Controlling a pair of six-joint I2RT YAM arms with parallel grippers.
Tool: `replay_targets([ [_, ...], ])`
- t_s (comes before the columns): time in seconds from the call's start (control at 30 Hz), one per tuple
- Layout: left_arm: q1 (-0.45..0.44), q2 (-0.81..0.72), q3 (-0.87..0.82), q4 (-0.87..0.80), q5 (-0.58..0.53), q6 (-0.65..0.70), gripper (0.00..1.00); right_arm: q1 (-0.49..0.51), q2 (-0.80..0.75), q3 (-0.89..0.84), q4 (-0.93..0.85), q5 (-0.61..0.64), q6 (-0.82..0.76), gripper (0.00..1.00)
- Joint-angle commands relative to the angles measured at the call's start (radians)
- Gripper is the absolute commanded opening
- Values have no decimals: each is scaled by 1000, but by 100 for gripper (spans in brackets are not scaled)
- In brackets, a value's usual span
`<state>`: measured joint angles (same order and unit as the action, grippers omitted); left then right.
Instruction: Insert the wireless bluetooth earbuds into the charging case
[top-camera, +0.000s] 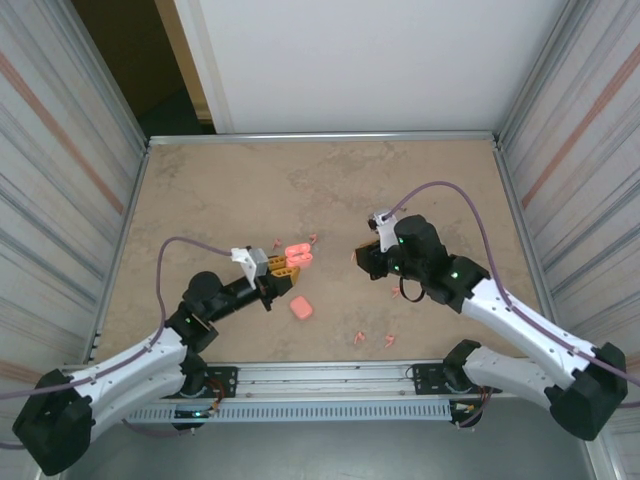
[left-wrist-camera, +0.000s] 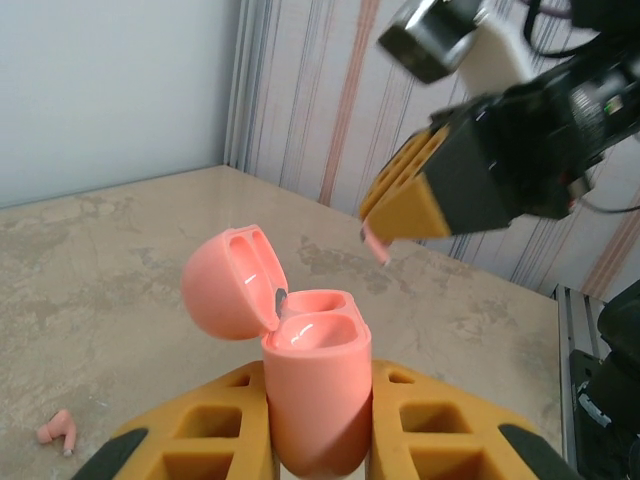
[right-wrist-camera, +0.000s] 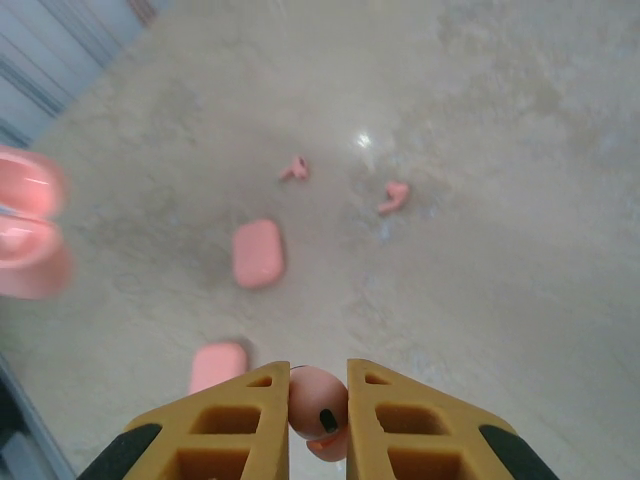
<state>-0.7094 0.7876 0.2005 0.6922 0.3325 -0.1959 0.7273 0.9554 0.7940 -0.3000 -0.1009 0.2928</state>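
Right gripper is pinched narrow on one earbud, with the rounded body caught between the pads; from the left wrist its stem pokes out past the fingertips. Left gripper is clamped on the charging case, which it holds upright off the surface with the lid swung back and both wells bare. The two grippers are near each other but apart, and the earbud sits above and to one side of the case mouth.

The hold on the earbud looks slight. If the stem meets a well's rim at an angle, the bud could twist in the pads or pop free and drop. Pressing down while misaligned could also slide the case in its grip or tip it. The right fingers are much broader than a well, so they may knock the open lid on the way in.

Both grippers work over the middle of the surface, well apart from the side walls. A closed case lies on the surface just below the held one, and loose earbuds lie toward the near edge. Nothing sits in the gap between the grippers
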Motion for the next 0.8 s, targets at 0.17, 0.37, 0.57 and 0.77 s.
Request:
replay_targets([
  [0.17,-9,87,27,138,50,-49,0,79,-53,67,84,-5,-47,18],
  [0.37,-10,132,42,173,75,-68,0,132,-35,76,169,14,-68,18],
  [0.57,-16,152,50,187,81,-70,0,169,14,89,230,30,-83,18],
  [0.77,-18,157,50,191,81,-66,0,196,91,111,266,28,-88,18],
])
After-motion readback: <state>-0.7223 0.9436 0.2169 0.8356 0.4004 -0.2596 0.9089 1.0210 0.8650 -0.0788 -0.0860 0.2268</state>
